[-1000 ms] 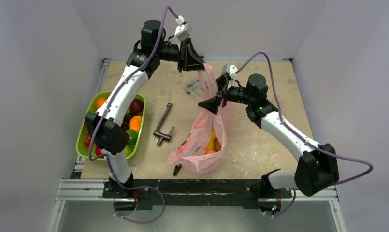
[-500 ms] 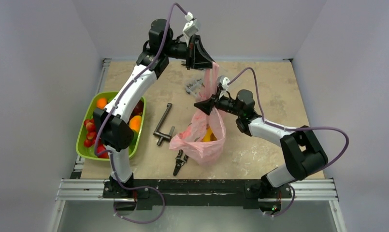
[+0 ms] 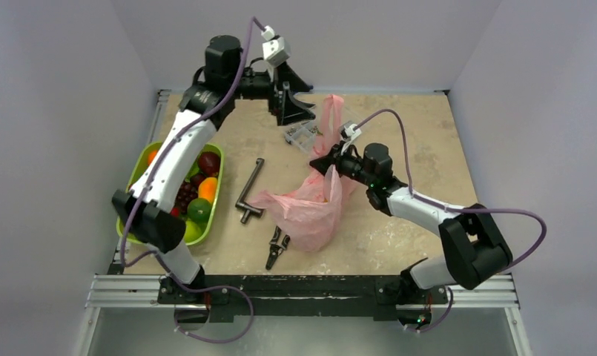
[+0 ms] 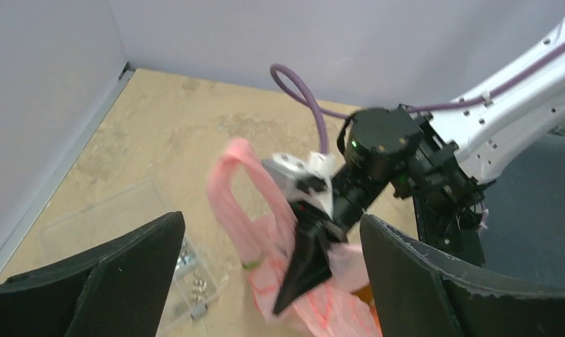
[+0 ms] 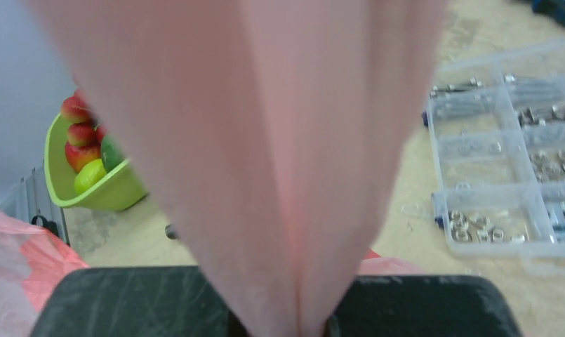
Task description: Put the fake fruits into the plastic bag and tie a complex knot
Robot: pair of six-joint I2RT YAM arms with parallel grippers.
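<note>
One grip on the pink bag (image 3: 302, 215)
right fingers (image 5: 125, 302) clamped on its handle, left fingers (image 4: 111, 281) wide apart and empty.

The beige table (image 3: 421, 126) carries a green tray (image 3: 141, 162), black T-handle tool (image 3: 251, 191), pliers (image 3: 278, 247), clear parts box (image 3: 301, 136) and the plastic bag (image 3: 306, 211).

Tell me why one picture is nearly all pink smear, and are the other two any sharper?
Right wrist view: the plastic bag hangs right at the lens, far too close to focus; the green tray and clear parts box behind are soft as well. Left wrist view: slightly blurred throughout, the bag's handle loop smeared. Top external view: sharp, evenly lit, only faint shadows.
</note>
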